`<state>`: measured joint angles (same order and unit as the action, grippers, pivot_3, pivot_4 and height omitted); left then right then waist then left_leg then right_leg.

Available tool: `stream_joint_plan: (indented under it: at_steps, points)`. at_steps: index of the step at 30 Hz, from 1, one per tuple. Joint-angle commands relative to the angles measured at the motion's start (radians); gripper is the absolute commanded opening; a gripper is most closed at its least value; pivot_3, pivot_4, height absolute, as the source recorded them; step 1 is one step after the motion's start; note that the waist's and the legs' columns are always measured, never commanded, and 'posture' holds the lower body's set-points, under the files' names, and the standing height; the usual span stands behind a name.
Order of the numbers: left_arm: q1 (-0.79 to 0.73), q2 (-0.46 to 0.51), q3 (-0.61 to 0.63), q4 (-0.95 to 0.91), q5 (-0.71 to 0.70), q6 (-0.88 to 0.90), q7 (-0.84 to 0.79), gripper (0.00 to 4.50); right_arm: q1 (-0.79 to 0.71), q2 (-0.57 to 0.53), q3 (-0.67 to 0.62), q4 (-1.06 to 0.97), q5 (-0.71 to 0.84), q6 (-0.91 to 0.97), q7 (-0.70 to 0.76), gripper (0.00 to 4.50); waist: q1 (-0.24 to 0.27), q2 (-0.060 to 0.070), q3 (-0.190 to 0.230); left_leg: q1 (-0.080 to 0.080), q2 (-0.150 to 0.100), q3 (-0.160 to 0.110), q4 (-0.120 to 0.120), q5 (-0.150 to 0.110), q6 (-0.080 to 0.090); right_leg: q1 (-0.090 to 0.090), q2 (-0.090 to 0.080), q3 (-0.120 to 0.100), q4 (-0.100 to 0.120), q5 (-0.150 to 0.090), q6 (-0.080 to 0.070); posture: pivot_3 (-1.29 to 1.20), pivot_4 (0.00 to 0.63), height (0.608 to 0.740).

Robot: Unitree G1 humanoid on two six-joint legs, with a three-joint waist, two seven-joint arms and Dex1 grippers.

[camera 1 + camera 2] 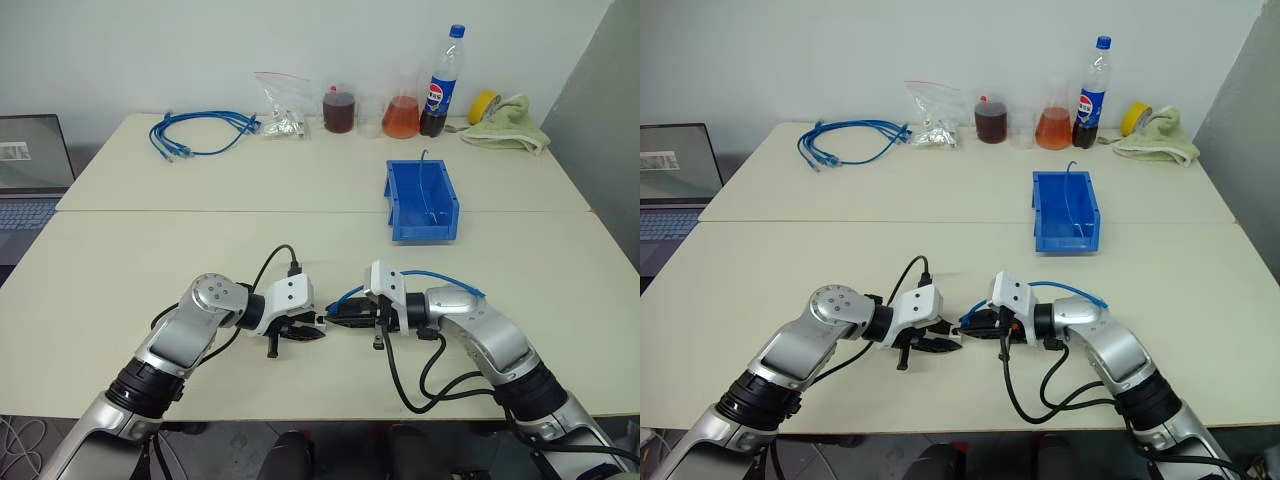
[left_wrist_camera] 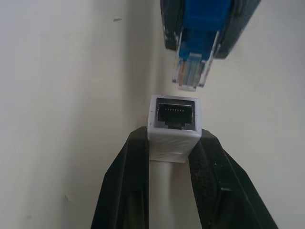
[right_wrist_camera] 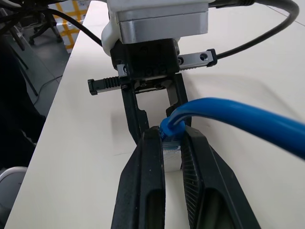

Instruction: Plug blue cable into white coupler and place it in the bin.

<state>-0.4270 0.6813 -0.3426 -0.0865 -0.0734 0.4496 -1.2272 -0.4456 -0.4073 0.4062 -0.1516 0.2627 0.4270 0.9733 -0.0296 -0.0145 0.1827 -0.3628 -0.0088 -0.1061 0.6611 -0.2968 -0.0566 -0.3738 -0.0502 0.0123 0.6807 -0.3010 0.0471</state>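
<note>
The white coupler is pinched between my left gripper's black fingers, its open socket facing the other hand. My right gripper is shut on the blue cable just behind its clear plug. The plug points at the socket from a small gap away, slightly off its centre line and not inserted. Both grippers meet tip to tip low over the table's near half. The cable arcs back over my right forearm. The blue bin stands beyond them, to the right of centre.
A thin cable lies inside the bin. At the back of the table are a coil of blue cables, a clear bag of connectors, flasks of coloured liquid, a cola bottle, yellow tape and a cloth. A laptop sits far left.
</note>
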Motion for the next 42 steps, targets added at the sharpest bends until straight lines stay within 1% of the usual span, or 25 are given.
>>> stream_joint_plan:
  at_steps: [1,12,29,36,42]
  points:
    - [0.026,0.006,-0.046,0.029,0.016,0.014,-0.007,0.83,-0.017,0.013,0.005,-0.006,-0.021,-0.023,-0.004,0.2,0.0,0.0,0.0,0.0,0.0,0.0,0.0,0.0,0.0,0.0,0.0,0.0,0.0,0.0,0.0,0.0,0.15,0.74]
    - [0.031,0.003,-0.048,0.012,0.013,0.028,-0.003,0.83,-0.051,0.039,0.002,0.035,-0.052,-0.015,-0.019,0.19,0.0,0.0,0.0,0.0,0.0,-0.001,0.0,0.0,0.0,0.0,0.0,0.0,0.0,0.0,0.0,0.0,0.15,0.74]
    - [0.027,-0.007,-0.041,0.023,0.005,0.044,0.004,0.83,-0.026,0.02,0.043,-0.001,-0.068,-0.008,0.003,0.19,0.0,0.001,-0.001,0.0,0.0,-0.001,0.0,0.0,0.0,0.0,0.0,0.0,0.0,0.0,0.0,0.0,0.15,0.74]
    - [0.026,-0.006,-0.046,0.02,0.002,0.048,0.001,0.83,-0.045,0.029,0.061,0.019,-0.086,0.009,-0.002,0.19,0.0,0.002,-0.001,0.0,0.0,-0.001,0.0,0.0,0.0,0.0,0.0,0.0,0.0,0.0,0.0,0.0,0.15,0.74]
    - [0.024,-0.006,-0.047,0.022,0.004,0.048,0.001,0.82,-0.045,0.005,0.057,0.014,-0.092,0.025,0.013,0.19,0.0,0.002,-0.002,0.0,0.0,-0.001,0.0,0.0,0.0,0.0,0.0,0.0,0.0,0.0,0.0,0.0,0.15,0.74]
